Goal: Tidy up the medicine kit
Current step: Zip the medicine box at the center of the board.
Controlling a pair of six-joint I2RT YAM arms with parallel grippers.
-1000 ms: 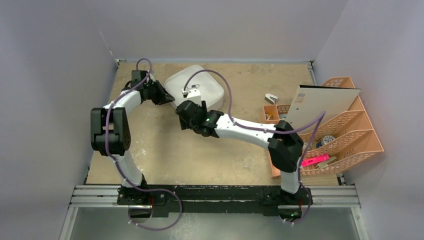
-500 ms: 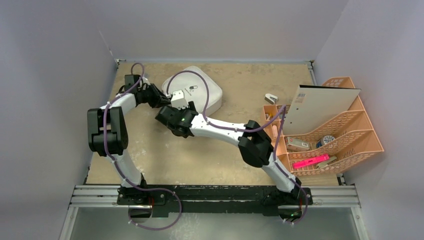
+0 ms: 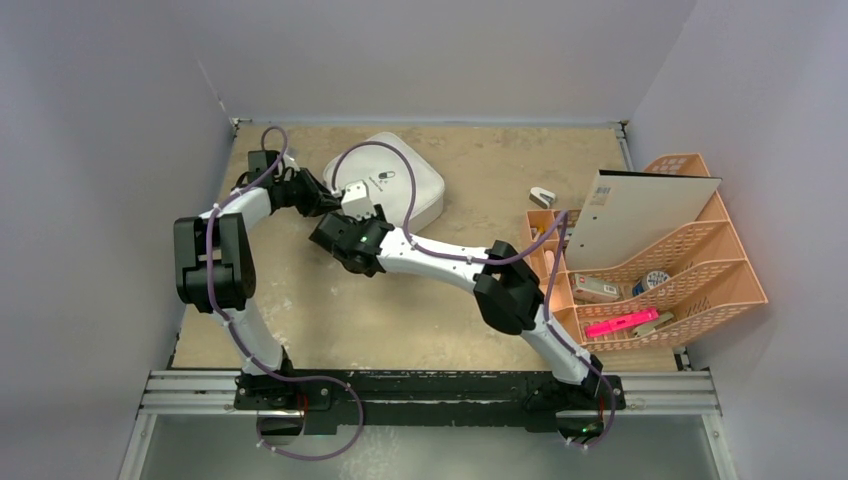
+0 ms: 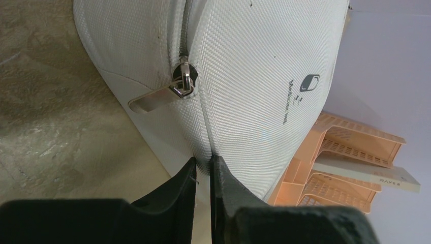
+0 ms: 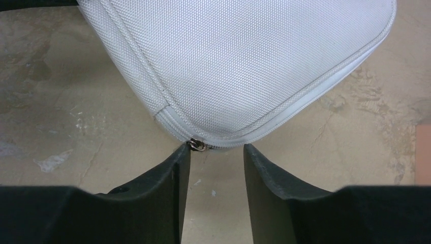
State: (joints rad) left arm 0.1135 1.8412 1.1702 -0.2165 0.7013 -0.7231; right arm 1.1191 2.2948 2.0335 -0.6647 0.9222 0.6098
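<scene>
**Both grippers at the near-left corner of the zip case**

The medicine kit (image 3: 428,188), a white woven case with rounded corners, lies flat on the worktop (image 3: 330,320) close to the far edge and left of the middle; its lid faces up with a small dark logo (image 4: 309,83) and a line of text beside it; a zip runs round its side.

The left gripper (image 4: 203,166) reaches the kit from the left; its jaws are almost together, with only a thin slit between them; the fingertips press on the case's side wall right at the zip seam, and the seam runs into that slit, so they pinch the kit there; a metal zip pull (image 4: 155,99) hangs on the same seam just beyond the fingertips, free of them.

The right gripper (image 5: 216,148) comes in from the near side at the kit's rounded corner, just beside the left one; its jaws stand apart with bare worktop showing between them; a second small zip slider (image 5: 198,145) sits at the corner's edge, right at the tip of one finger; whether that finger touches it I cannot tell.

An orange lattice organizer (image 3: 700,270) stands along the right edge, well apart from the kit; a white board (image 3: 650,215) leans in it; a pink item (image 3: 625,322) lies in a near compartment; a small white object (image 3: 542,196) lies on the worktop between kit and organizer.
</scene>
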